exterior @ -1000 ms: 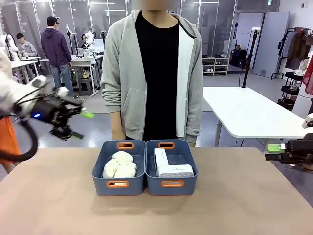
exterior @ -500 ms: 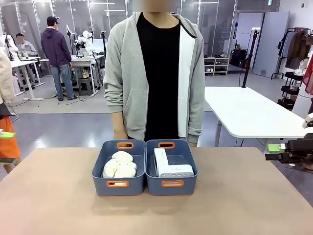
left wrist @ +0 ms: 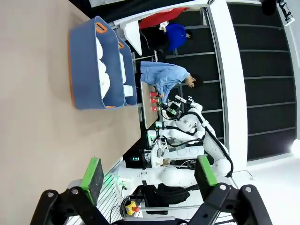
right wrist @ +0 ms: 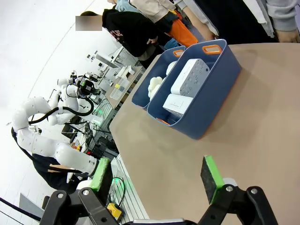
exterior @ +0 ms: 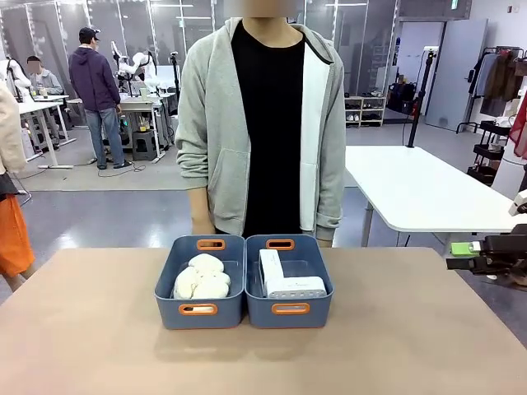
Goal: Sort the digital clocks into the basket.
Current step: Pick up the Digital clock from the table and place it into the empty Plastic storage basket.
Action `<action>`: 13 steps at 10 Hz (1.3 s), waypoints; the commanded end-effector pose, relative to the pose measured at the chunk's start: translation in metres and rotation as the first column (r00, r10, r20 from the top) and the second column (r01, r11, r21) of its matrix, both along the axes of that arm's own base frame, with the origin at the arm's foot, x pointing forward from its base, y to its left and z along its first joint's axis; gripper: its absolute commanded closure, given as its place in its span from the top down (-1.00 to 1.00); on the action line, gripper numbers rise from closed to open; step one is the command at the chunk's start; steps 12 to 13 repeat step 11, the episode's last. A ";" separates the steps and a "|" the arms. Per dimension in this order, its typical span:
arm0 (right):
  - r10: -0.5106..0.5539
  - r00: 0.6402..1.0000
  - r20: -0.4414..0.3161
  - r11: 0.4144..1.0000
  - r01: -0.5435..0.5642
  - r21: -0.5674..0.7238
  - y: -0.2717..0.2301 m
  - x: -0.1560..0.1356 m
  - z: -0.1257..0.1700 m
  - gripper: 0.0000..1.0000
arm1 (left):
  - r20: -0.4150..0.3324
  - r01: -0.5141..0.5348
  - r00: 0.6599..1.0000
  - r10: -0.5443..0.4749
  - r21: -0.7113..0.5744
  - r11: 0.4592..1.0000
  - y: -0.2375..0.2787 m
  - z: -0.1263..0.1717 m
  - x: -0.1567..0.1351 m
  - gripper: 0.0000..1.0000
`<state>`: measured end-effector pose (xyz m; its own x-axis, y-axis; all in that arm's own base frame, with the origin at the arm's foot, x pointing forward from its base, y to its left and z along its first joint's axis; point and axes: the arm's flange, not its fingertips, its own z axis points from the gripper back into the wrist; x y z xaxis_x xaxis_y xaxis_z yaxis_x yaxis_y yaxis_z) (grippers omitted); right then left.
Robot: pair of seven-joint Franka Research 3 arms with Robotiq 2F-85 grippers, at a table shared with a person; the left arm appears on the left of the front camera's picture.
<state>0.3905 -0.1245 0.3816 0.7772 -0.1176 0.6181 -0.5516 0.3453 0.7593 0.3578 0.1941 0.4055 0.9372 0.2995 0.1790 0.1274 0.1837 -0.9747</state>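
Step in hand: since both digital clocks (exterior: 285, 277) are lying inside the basket (exterior: 289, 281), we are judging the sorting as done and the arms as standing clear.
Clocks: one is lying along the left wall of the basket, the other across its near end; in the right wrist view the dotted face is pointing sideways, the two blocks touching or just beside each other.
Basket: it is sitting mid-surface, the right one of a touching pair; the other bin (exterior: 200, 282) on the left is holding the cream plush pieces (exterior: 202, 277).
Left gripper (left wrist: 147, 173): we are seeing its jaws released and parted, nothing between the green pads (left wrist: 92, 174), well left of the bins and looking along the surface (exterior: 90, 329).
Right gripper (right wrist: 157, 174): its jaws are likewise released and bare, hanging over the surface well right of the basket.
Person: standing at the far edge behind the bins, hands low and mostly hidden.
Next move: we are judging that nothing is left to pick; at most a check that no clock is lying outside the bins.
Change: a second ago the left arm was showing at the left edge of the front view; it is now gone from there, while the bins and their contents are staying put.
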 end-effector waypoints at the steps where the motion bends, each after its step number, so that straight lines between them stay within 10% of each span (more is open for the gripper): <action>1: 0.008 1.000 -0.022 1.000 -0.008 -0.009 0.000 0.001 0.003 0.94 | -0.021 -0.003 1.000 0.003 -0.001 1.000 -0.008 0.003 -0.006 0.98; 13: 0.008 1.000 -0.022 1.000 -0.008 -0.009 0.000 0.001 0.003 0.94 | -0.021 -0.003 1.000 0.003 -0.001 1.000 -0.008 0.003 -0.006 0.98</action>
